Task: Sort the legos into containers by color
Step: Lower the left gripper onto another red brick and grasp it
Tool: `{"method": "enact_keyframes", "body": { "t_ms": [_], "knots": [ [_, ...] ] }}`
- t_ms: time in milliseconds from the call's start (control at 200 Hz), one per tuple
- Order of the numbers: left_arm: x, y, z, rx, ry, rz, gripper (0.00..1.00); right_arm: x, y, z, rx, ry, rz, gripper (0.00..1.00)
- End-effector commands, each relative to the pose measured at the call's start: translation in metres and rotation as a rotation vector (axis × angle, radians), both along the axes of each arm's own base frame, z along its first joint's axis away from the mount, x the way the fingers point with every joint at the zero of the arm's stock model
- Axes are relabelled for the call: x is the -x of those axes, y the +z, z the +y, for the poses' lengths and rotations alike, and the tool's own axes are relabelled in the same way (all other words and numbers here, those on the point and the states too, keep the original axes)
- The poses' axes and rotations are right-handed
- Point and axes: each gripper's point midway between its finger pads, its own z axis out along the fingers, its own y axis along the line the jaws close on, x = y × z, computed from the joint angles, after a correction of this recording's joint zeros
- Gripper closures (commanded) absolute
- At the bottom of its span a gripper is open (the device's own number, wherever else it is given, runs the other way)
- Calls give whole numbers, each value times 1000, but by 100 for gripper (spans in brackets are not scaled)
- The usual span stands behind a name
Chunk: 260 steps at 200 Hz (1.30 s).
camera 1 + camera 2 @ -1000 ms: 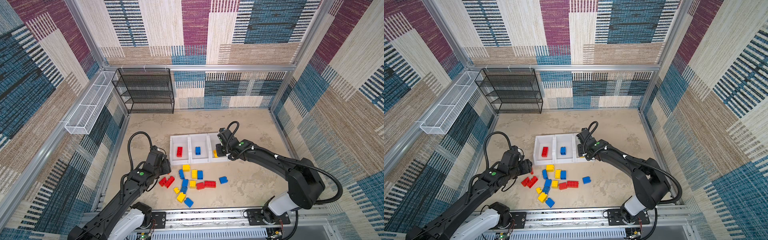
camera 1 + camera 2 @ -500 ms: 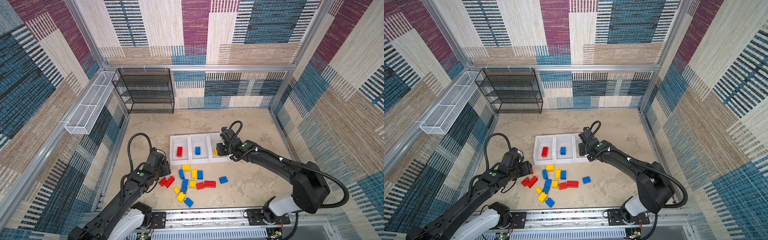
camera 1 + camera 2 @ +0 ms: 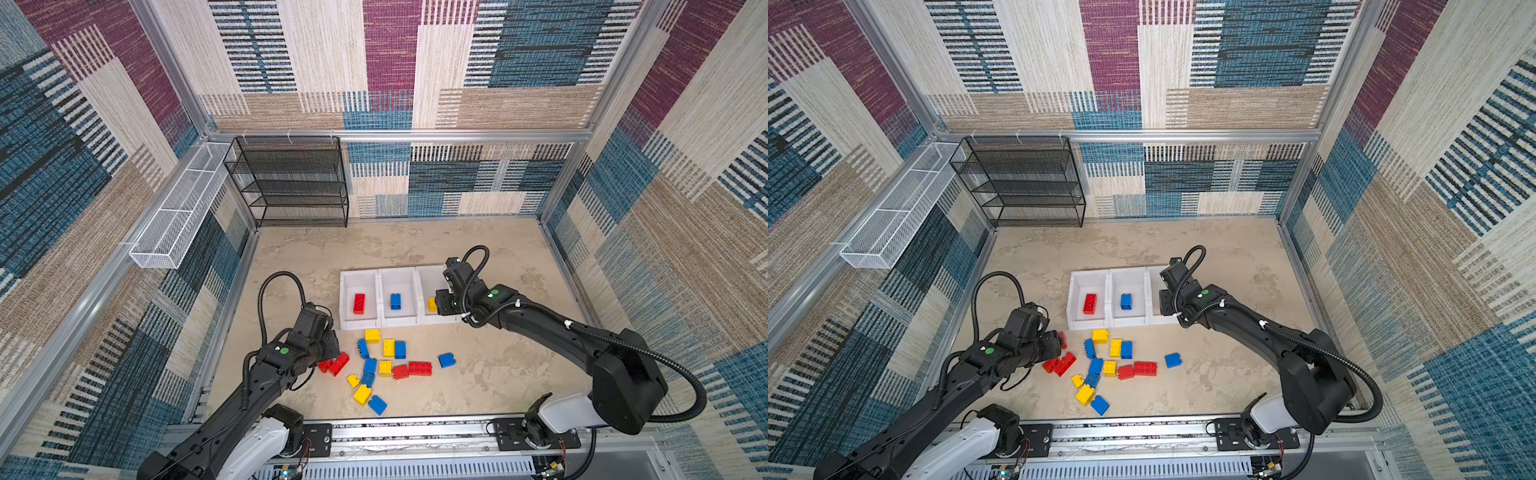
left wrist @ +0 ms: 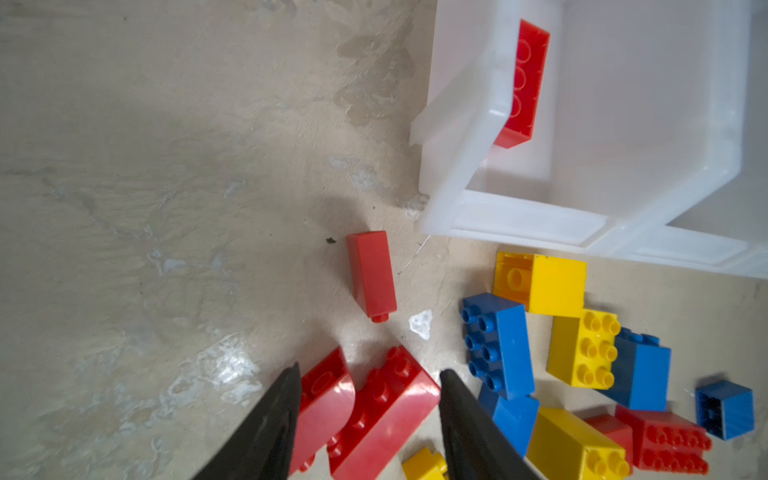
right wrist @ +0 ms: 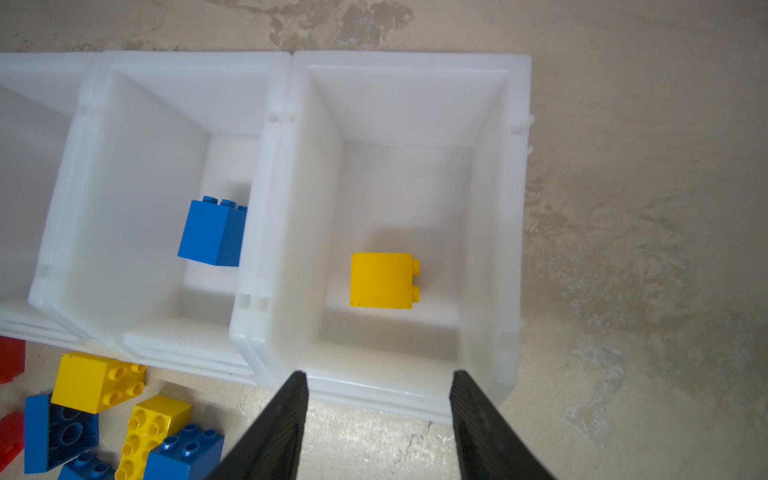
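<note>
Black rack [image 3: 291,187], wire basket [image 3: 166,232] beside, red bricks [image 4: 386,407] inside left claw [image 4: 370,370]

Black mesh shelf rack [image 3: 291,183] in the far left corner, long white wire basket [image 3: 178,212] just beside it.

Most legos [image 3: 389,347] lie scattered before the containers [image 3: 379,291] (each holding one).

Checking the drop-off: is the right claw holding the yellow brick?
No, the yellow brick lies on the bin floor, apart from the open, empty right claw.
</note>
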Motion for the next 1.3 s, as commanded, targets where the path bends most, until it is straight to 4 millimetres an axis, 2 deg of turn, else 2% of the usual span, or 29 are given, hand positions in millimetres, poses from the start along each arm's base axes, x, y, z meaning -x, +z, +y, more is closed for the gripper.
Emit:
{"method": "enact_keyframes", "body": {
  "t_ms": [0,521,771,1117,1297],
  "knots": [
    [7,-6,-3,16,-12,35,46,0,3,2,-23,-7,-5,42],
    [2,-17,-36,-25,-190,84,51,4,2,0,-35,-17,2,42],
    [6,-29,-39,-77,-216,127,54,6,1,1,-42,-18,9,42],
    [11,-37,-39,-121,-229,147,58,7,0,0,-44,-21,16,42],
    [11,-36,-42,-124,-243,143,55,8,-2,0,-46,-25,21,42]
  ]
}}
